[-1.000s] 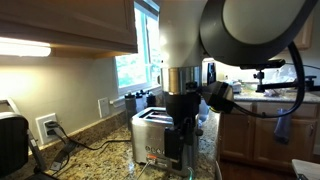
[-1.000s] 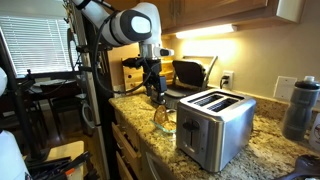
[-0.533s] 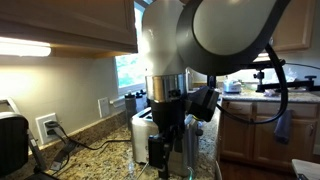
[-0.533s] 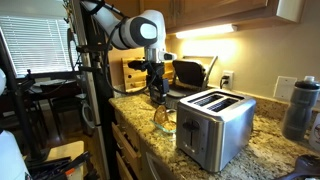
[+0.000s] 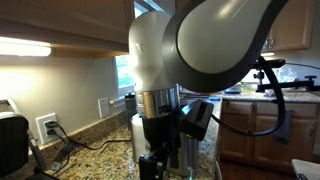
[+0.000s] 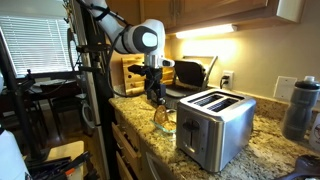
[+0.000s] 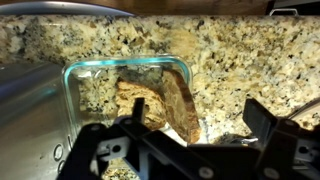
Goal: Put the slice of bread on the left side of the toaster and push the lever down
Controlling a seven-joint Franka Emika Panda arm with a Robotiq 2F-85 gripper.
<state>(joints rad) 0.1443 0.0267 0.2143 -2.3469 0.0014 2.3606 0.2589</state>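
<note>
The slice of bread [image 7: 181, 104] stands on edge in a clear glass container [image 7: 73, 88], leaning on another tan slice [image 7: 132, 98] that lies flat. My gripper [image 7: 198, 120] hangs open just above them, its black fingers [image 7: 262, 120] on either side of the upright slice and not touching it. The brushed-steel toaster [image 6: 215, 126] stands right beside the container, and its side [image 7: 28, 110] fills the left of the wrist view. In an exterior view the gripper [image 6: 156, 98] hovers over the glass container [image 6: 165, 121]. The toaster's lever is visible.
A granite counter [image 7: 240, 55] runs along the wall. Behind the arm stand a black appliance [image 6: 186, 72] and a wooden block [image 6: 131, 72]. A grey bottle [image 6: 300, 106] stands past the toaster. The black appliance [image 5: 11, 142] and cords [image 5: 70, 148] lie near a wall outlet [image 5: 47, 127].
The arm has shifted slightly and eased down a little over the glass container. It now hides most of the toaster in one exterior view. The jaws stayed open.
</note>
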